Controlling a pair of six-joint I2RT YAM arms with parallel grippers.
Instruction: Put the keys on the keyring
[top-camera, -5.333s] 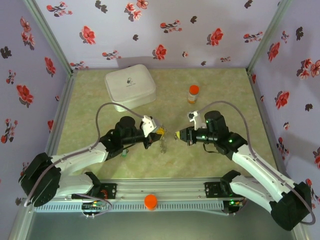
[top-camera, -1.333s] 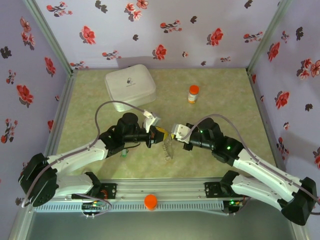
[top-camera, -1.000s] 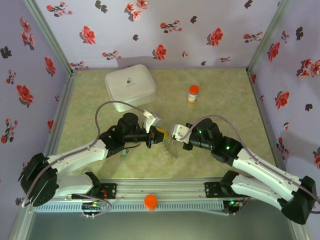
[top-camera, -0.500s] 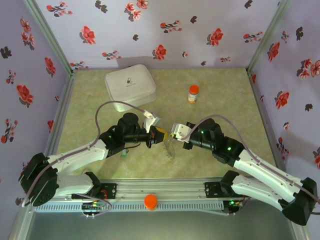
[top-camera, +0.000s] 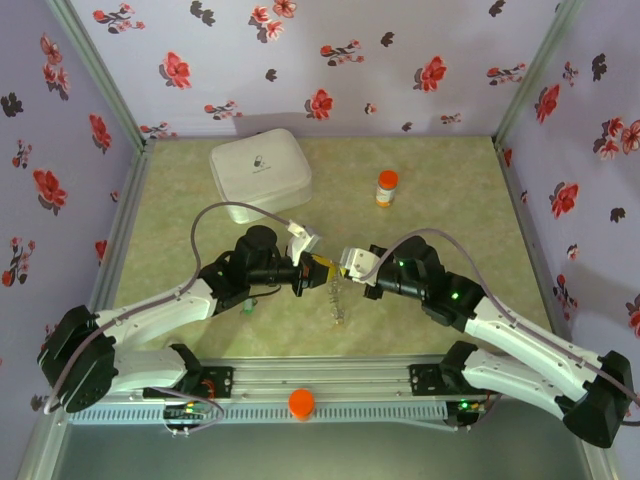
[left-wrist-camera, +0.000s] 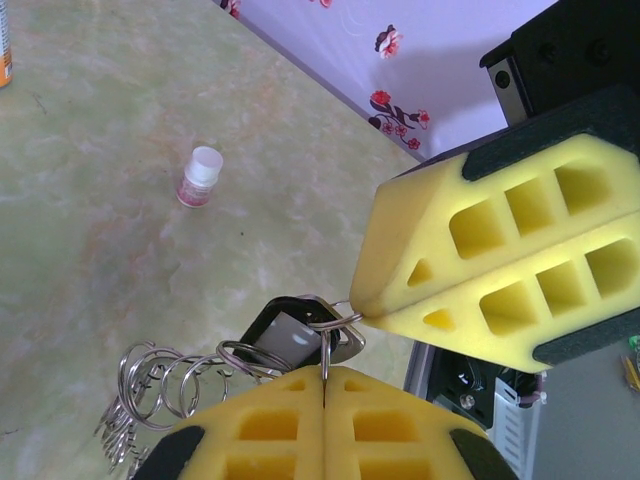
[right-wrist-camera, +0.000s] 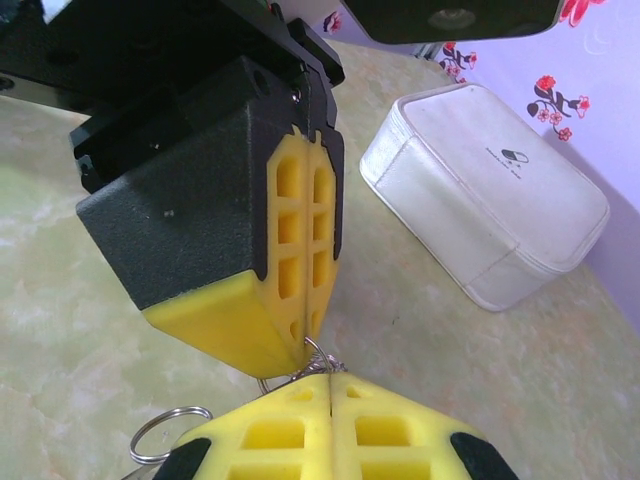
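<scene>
The keyring (left-wrist-camera: 150, 392) is a chain of linked metal rings, held up over the table with its loose end hanging (top-camera: 337, 303). My left gripper (left-wrist-camera: 325, 380) is shut on one ring, edge-on between its yellow pads. My right gripper (left-wrist-camera: 365, 312) meets it tip to tip and is shut on a neighbouring ring. The black-headed key (left-wrist-camera: 288, 336) hangs on these rings just under both tips. In the right wrist view my right gripper (right-wrist-camera: 331, 378) and left gripper (right-wrist-camera: 310, 335) pinch two linked rings. The green key (top-camera: 247, 307) lies on the table beside the left arm.
A white zip case (top-camera: 260, 172) sits at the back left and an orange-capped pill bottle (top-camera: 387, 187) at the back right. A small white-capped vial (left-wrist-camera: 198, 177) stands on the table past the grippers. Floral walls close in three sides.
The right gripper has come in from the right and now meets the left gripper tip to tip. Over the last second both stay put; the hanging rings sway slightly.
</scene>
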